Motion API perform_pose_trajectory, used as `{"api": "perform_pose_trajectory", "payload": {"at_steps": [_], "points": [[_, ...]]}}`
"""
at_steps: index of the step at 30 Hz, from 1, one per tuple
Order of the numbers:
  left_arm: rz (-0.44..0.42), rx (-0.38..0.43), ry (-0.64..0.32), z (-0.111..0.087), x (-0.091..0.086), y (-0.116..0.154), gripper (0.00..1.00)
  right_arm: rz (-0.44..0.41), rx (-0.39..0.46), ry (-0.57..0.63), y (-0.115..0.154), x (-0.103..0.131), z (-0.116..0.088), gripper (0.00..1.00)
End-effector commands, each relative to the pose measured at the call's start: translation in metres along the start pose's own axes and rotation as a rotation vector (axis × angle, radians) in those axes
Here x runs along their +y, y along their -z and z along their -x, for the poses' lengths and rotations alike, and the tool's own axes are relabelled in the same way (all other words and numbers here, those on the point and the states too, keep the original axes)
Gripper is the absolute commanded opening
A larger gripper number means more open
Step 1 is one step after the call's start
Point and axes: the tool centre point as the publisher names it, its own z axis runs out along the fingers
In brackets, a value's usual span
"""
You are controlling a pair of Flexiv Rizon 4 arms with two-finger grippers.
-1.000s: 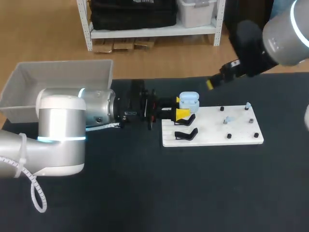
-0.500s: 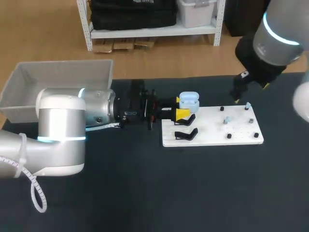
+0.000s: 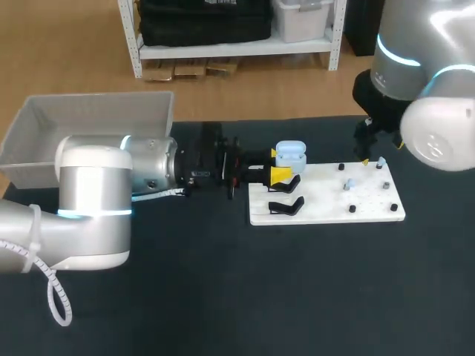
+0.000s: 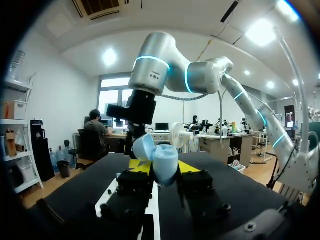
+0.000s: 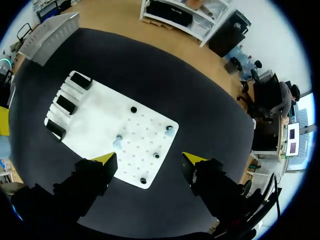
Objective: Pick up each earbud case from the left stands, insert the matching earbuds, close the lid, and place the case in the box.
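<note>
Earbud case [image 3: 291, 153], pale blue with its lid tipped open, sits between the yellow tips of our left gripper [image 4: 160, 166]. It is held at the 10 o'clock corner of the white board [image 3: 326, 202], close to the black stands [image 3: 286, 196]. In the left wrist view both fingers press on its sides, so we read that claw as closed on the case.

Our right gripper [image 5: 148, 159] hangs over the board's 1 o'clock corner with its fingers spread wide and nothing between them. Two pale blue earbuds stand on the board's pegs. One earbud [image 3: 381, 161] is at that same far corner, just beside the right claw's tips in the head view. The second earbud [image 3: 349, 183] is nearer the board's middle, at about 8 o'clock from the first. In the right wrist view both lie just ahead of the open fingers, within the span between them.

The coming move, as we judge it, turns on this layout. The right arm is by far the nearer one to the earbuds, while the case waits well apart at 9 o'clock from it, along the board's long axis. So the right claw would need to come down on the corner earbud, close on it, and carry it toward 9 o'clock to the open case. The box [image 3: 44, 122] lies off at the table's 10 o'clock, behind the left arm, and we judge it is not needed until the lid is shut.
</note>
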Motion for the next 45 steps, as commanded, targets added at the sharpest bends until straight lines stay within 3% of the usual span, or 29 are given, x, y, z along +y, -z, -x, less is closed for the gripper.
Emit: {"api": "perform_pose_trajectory", "payload": {"at_steps": [1,10,13,19,45], "points": [[0.002,-0.004,-0.003,-0.001,0.000,0.000,0.00,0.015,0.076,-0.010,-0.017,-0.005,0.010,0.78],[0.002,-0.004,-0.003,-0.001,0.000,0.000,0.00,0.025,0.100,-0.036,-0.038,-0.015,0.010,0.58],[0.002,-0.004,-0.003,-0.001,0.000,0.000,0.00,0.025,0.104,-0.041,-0.043,-0.018,0.010,0.61],[0.002,-0.004,-0.003,-0.001,0.000,0.000,0.00,0.011,0.079,-0.061,-0.050,-0.023,0.011,0.50],[0.002,-0.004,-0.003,-0.001,0.000,0.000,0.00,-0.025,0.077,-0.076,-0.068,-0.029,0.011,0.47]]}}
